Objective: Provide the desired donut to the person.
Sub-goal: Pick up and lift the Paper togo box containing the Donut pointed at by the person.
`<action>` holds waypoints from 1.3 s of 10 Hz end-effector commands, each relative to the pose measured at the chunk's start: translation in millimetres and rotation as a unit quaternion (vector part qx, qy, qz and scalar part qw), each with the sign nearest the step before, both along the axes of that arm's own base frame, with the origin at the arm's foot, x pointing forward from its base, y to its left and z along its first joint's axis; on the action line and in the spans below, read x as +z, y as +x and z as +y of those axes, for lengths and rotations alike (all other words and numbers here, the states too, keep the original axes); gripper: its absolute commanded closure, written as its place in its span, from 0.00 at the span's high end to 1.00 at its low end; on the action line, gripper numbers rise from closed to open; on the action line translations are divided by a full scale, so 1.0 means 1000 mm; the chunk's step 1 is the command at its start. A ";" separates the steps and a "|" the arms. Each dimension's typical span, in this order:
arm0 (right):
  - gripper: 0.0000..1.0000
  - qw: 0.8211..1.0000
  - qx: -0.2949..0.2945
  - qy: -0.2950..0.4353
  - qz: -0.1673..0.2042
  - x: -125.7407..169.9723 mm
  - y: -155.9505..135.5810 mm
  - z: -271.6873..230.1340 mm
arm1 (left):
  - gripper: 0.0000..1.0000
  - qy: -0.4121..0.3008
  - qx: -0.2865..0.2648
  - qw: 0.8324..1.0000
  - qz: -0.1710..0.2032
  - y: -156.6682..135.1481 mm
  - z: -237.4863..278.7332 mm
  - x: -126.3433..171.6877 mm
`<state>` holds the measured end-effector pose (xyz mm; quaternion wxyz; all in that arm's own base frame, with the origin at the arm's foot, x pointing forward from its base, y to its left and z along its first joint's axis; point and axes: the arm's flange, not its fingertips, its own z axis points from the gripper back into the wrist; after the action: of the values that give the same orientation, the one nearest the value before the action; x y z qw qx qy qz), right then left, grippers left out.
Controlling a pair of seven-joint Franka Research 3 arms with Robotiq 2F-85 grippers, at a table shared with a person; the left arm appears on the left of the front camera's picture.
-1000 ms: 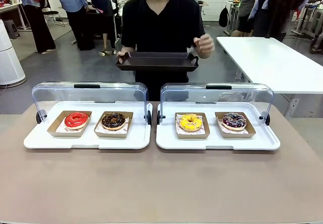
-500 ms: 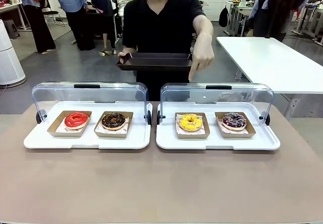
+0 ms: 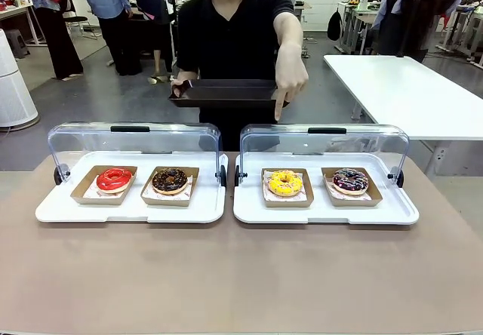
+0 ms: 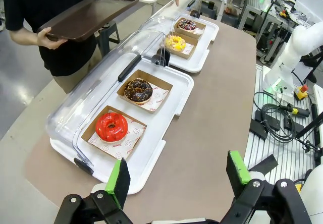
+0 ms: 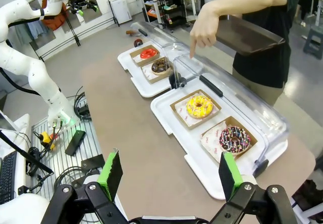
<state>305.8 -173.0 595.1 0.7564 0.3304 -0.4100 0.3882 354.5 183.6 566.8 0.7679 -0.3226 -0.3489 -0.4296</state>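
Yellow-glazed ring donut point(image 3: 285, 182) sits in a brown cardboard box on the right white plastic serving tray point(image 3: 324, 213), at 9 o'clock of the purple sprinkled donut point(image 3: 350, 180). Person's pointing hand point(image 3: 290, 78) at 12 o'clock of it, index finger down, other fingers curled. Person's other hand point(image 3: 181, 87) grasps dark brown flat tray point(image 3: 226, 92). Jaws spread wide, empty: left gripper point(image 4: 177, 176), right gripper point(image 5: 169, 173).

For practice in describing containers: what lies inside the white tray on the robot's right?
Two brown card boxes, one holding a yellow donut, one a dark sprinkled donut. The paper liners cover the box floors.
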 end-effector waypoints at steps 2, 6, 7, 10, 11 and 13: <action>1.00 1.000 0.004 0.007 -0.001 0.000 0.000 -0.002 | 1.00 -0.006 0.001 1.000 -0.003 0.000 0.001 0.000; 1.00 1.000 0.004 0.007 -0.001 0.000 0.000 -0.002 | 1.00 -0.006 0.001 1.000 -0.003 0.000 0.001 0.000; 1.00 1.000 0.004 0.007 -0.001 0.000 0.000 -0.002 | 1.00 -0.006 0.001 1.000 -0.003 0.000 0.001 0.000; 1.00 0.997 0.058 -0.054 -0.018 0.008 0.002 0.028 | 1.00 -0.006 0.001 1.000 -0.003 0.000 0.001 0.000; 1.00 0.986 0.113 -0.118 -0.030 0.017 0.004 0.066 | 1.00 -0.006 0.001 1.000 -0.003 0.000 0.001 0.000; 1.00 0.945 0.221 -0.233 -0.056 0.023 0.008 0.159 | 1.00 -0.006 0.001 1.000 -0.003 0.000 0.001 0.000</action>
<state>308.9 -47.6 620.2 0.7146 0.2557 -0.2922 0.5818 354.8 183.4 566.9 0.7679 -0.3226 -0.3487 -0.4298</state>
